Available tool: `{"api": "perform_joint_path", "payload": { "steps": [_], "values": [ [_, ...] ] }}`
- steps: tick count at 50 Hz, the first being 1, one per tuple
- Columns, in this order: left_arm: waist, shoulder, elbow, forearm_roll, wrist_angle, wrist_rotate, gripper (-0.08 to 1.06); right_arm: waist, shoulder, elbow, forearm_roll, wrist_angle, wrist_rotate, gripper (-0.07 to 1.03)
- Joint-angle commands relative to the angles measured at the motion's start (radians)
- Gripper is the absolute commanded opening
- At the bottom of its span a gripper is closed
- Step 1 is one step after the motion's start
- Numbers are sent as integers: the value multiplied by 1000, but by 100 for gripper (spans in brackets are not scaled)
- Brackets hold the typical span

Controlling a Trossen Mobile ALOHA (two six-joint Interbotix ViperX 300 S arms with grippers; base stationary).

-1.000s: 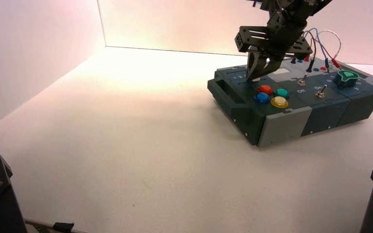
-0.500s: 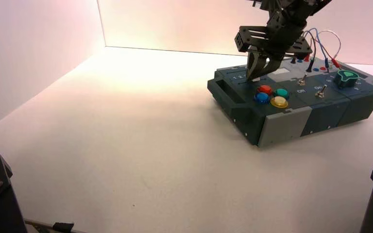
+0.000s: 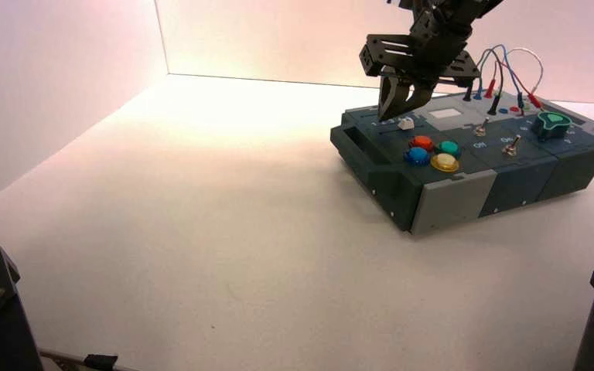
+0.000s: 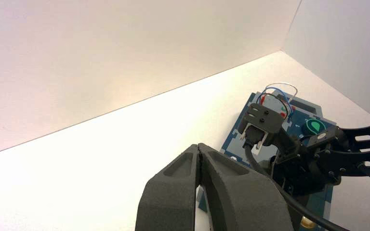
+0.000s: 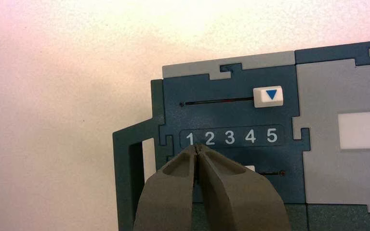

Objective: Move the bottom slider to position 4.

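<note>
The white worktop (image 3: 201,232) carries the dark blue box (image 3: 472,166), which stands turned at an angle. The right claw (image 3: 401,99) hangs over the box's slider end with its fingers pressed closed on nothing. The left claw (image 4: 200,159), also closed and empty, sits well away from the box. The bottom slider (image 3: 406,123) lies just below the right claw; the wrist view hides most of it, near position 4 (image 5: 250,136).
</note>
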Motion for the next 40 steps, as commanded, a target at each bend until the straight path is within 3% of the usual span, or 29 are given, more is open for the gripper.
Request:
{"api": "perform_joint_path", "payload": {
  "steps": [1,40],
  "values": [
    [5,-9,-26,2,-9,5,-3,3,-14,-23,-2,-3,-3,-2],
    [12,-8,-23,2,-11,5,-3,3,-112,-8,-15,-52,-11,-2]
  ]
}}
